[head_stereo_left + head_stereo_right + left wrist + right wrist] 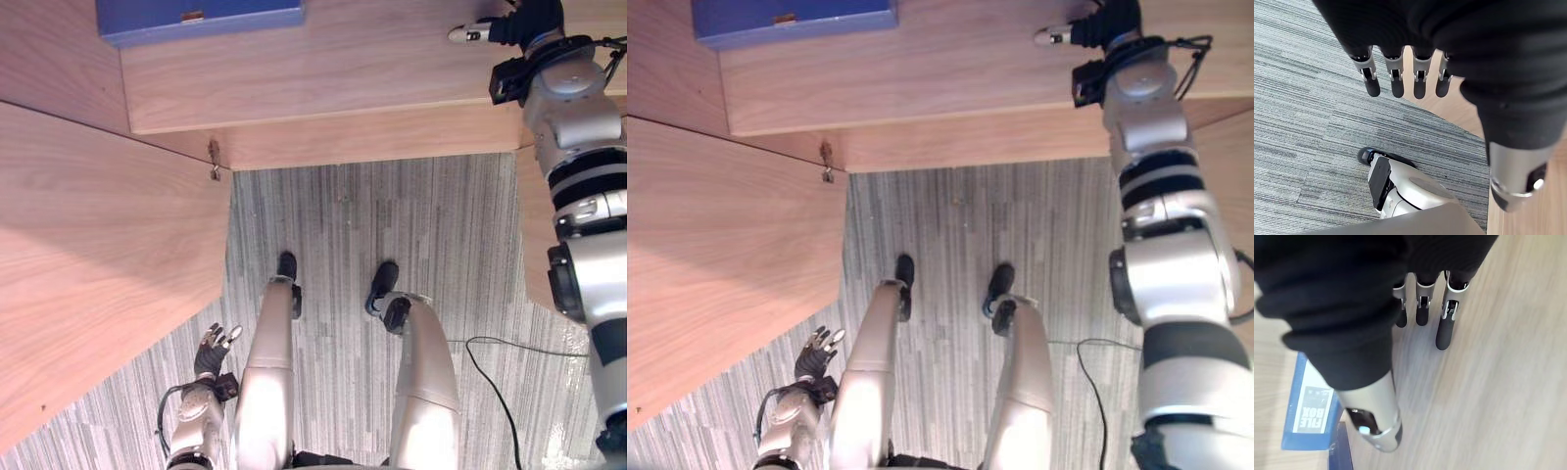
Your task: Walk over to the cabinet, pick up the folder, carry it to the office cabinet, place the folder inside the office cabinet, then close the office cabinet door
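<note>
Folder [235, 22], blue, flat on the pale wooden cabinet top [343, 78], toward the far left of it from the head's vantage; white label on one face in the right wrist view; gripped by neither hand, nothing resting on it; right hand [505, 29] raised over the same cabinet top near the right end, well apart from the folder; fingers [1444, 333] straight, side by side in a row above bare wood, curled round nothing; thumb [1378, 423] stretched out apart from them, toward the folder's side; cannot tell whether the dark tips touch the wood or hang just above it; left hand [214, 351] low down over the grey striped carpet [392, 215]; fingers [1396, 83] straight and relaxed in a row, slightly parted, empty, aimed down at the carpet; large wooden panel [98, 255] on the left, slanting out from the cabinet's front edge across the carpet; small metal fitting [214, 162] at the junction of panel and cabinet; narrower piece of the same pale wood [534, 235] at the right, partly behind the right arm
</note>
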Tool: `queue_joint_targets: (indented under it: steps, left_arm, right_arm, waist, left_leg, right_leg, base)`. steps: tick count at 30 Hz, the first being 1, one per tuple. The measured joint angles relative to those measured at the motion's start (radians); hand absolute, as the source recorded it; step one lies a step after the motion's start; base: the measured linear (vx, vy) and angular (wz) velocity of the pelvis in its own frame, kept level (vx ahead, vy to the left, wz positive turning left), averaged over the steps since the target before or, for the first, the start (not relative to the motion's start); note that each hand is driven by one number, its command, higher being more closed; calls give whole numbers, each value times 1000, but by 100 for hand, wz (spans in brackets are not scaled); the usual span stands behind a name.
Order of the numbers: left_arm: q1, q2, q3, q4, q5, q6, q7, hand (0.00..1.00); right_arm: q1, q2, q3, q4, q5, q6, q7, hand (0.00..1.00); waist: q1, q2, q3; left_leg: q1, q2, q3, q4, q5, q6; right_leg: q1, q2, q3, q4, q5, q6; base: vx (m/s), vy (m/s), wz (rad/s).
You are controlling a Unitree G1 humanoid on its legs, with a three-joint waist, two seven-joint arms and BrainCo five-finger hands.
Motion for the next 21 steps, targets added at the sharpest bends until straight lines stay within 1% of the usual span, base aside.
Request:
queue_joint_targets:
  steps: [1, 3, 4, 7, 8, 9, 11, 13, 14, 15, 16, 17, 18, 19, 20, 21]
  left_arm:
    - [2, 2, 0, 0, 1, -2, -3, 0]
    - [8, 9, 0, 0, 3, -6, -8, 0]
    - [8, 10, 0, 0, 4, -6, -8, 0]
    - [10, 14, 0, 0, 4, -7, -10, 0]
    - [12, 17, 0, -1, 4, -7, -10, 0]
    - [15, 22, 0, -3, 4, -8, -10, 0]
    - [23, 26, -1, -12, 4, -8, -10, 0]
    - [42, 28, -2, -30, 9, -13, -16, 0]
    - [46, 29, -2, -30, 9, -15, -17, 0]
    - [51, 30, -1, -30, 12, -18, -19, 0]
    - [51, 33, -2, -29, 12, -18, -19, 0]
    - [52, 35, -3, -29, 12, -18, -19, 0]
    - [53, 35, -2, -29, 12, -18, -19, 0]
    - [57, 38, 2, -28, 12, -19, -18, 0]
    - [57, 42, 1, -27, 12, -18, -17, 0]
    - [58, 44, 2, -27, 12, -18, -13, 0]
  right_arm:
    - [1, -2, 4, 0, -17, 0, 11, 0]
    - [11, -5, 10, 0, -68, 6, 36, 0]
    - [13, -6, 10, 0, -71, 6, 37, 0]
    - [18, -9, 10, -2, -138, 7, 48, 0]
    - [24, -11, 21, -10, -157, 9, 50, 0]
    - [38, -13, 33, -31, -185, 8, 53, 0]
    - [60, -13, 39, -63, -206, 7, 54, 0]
    - [89, -15, 53, -101, -271, 2, 74, 0]
    - [97, -15, 59, -109, -283, -1, 75, 0]
    - [117, -16, 78, -137, -324, -11, 78, 0]
    - [131, -16, 79, -150, -344, -13, 79, 0]
    - [165, -11, 79, -181, -378, -17, 78, 0]
    - [185, -8, 80, -198, -387, -18, 77, 0]
    - [220, 13, 83, -222, -443, -19, 75, 0]
    - [242, 34, 87, -240, -493, -19, 68, 0]
    - [262, 67, 86, -243, -547, -16, 54, 0]
  waist:
    - [1, -1, 0]
    - [-1, -13, 2]
    - [-1, -15, 1]
    - [-7, -25, 0]
    - [-7, -34, -5]
    - [-8, -42, -8]
    - [-14, -50, -10]
    - [-21, -57, -11]
    - [-22, -61, -13]
    - [-24, -70, -19]
    - [-25, -73, -21]
    - [-27, -77, -22]
    - [-28, -82, -26]
    - [-31, -95, -33]
    - [-37, -97, -34]
    - [-43, -106, -40]
  left_leg:
    - [7, 4, 4, -11, 4, 1]
    - [33, 12, 16, -38, 8, 4]
    - [35, 12, 18, -40, 9, 5]
    - [52, 12, 30, -69, 16, 11]
    - [58, 12, 38, -86, 22, 14]
    - [65, 12, 46, -104, 29, 16]
    - [77, 12, 55, -129, 39, 18]
    - [103, 12, 69, -173, 56, 22]
    - [108, 12, 74, -184, 60, 23]
    - [119, 12, 83, -213, 73, 24]
    - [125, 12, 85, -224, 78, 24]
    - [139, 12, 85, -244, 86, 24]
    - [144, 12, 88, -254, 90, 25]
    - [158, 12, 95, -277, 97, 25]
    - [170, 12, 96, -293, 104, 25]
    - [188, 12, 105, -324, 117, 26]
  right_leg:
    - [8, 4, -1, -15, 7, 0]
    - [35, 10, 1, -51, 20, 3]
    - [36, 9, 1, -54, 22, 3]
    - [54, 10, 2, -93, 38, 4]
    - [58, 10, 4, -110, 47, 6]
    - [62, 10, 4, -128, 57, 6]
    - [72, 10, 5, -152, 70, 7]
    - [94, 10, 5, -197, 90, 10]
    - [97, 10, 5, -210, 96, 10]
    - [106, 11, 5, -238, 110, 11]
    - [111, 12, 4, -251, 115, 11]
    - [127, 14, 1, -275, 125, 11]
    - [131, 15, 1, -284, 129, 12]
    - [142, 16, 2, -309, 137, 12]
    - [156, 18, 0, -330, 144, 12]
    - [174, 20, 0, -364, 161, 13]
  base:
    - [58, 63, -11]
    - [75, 93, -11]
    - [85, 116, -5]
    - [68, 93, -5]
    - [59, 74, -6]
    - [73, 79, -8]
    - [63, 56, -5]
    - [57, 50, -5]
    - [49, 46, -7]
    - [35, 31, -6]
    - [47, 33, -4]
    - [46, 25, 0]
    - [48, 27, -4]
    - [33, 20, -4]
    - [33, 23, -6]
    - [28, 18, -4]
